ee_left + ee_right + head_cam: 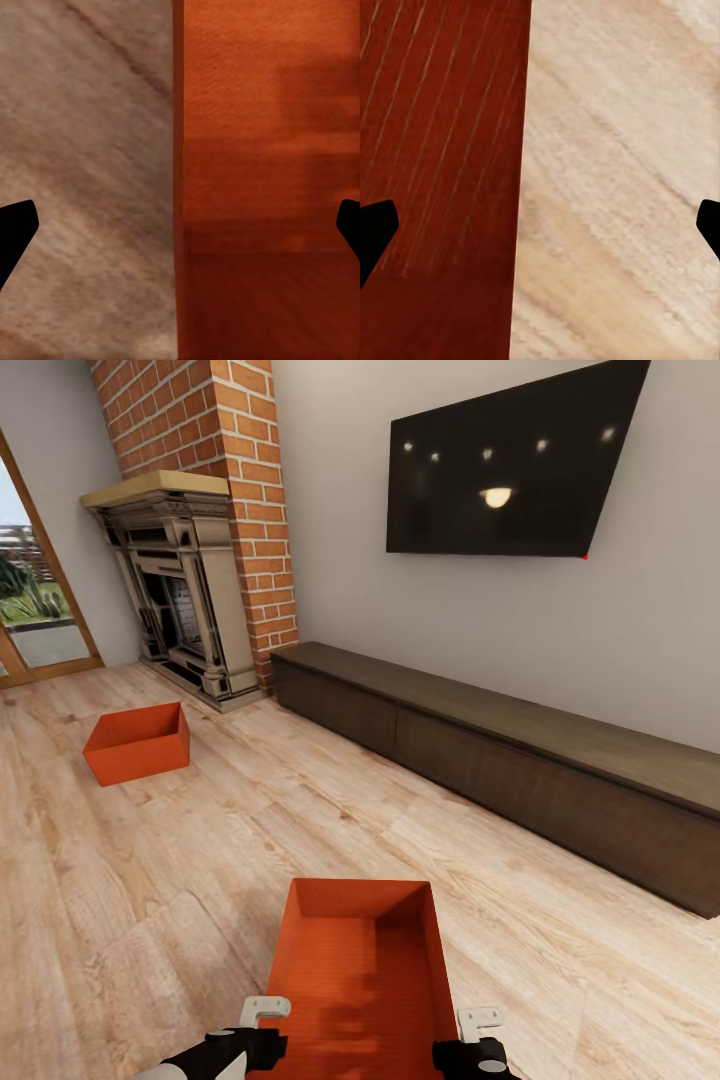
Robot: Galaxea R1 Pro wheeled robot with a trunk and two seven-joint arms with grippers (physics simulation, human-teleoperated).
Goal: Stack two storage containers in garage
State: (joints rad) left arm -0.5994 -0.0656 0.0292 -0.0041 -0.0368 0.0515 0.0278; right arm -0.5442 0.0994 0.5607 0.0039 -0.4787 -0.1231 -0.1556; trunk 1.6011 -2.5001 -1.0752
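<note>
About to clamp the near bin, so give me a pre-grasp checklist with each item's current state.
1. Left gripper open, straddling the near container wall: ok.
2. Right gripper open, straddling the opposite wall: ok.
3. Near container empty: ok.
4. Both grippers level with each other: ok in the head view.
5. Fingers low enough on the walls: cannot tell.
6. Second container apart, near the fireplace: ok.

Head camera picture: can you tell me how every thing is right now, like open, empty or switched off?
Near container: empty, on the wood floor, each side wall between open jaws.
Far container: empty, on the floor by the fireplace.
Left gripper: open, astride the left wall.
Right gripper: open, astride the right wall.
TV: dark, only reflecting lamps.
Cabinet: shut.
</note>
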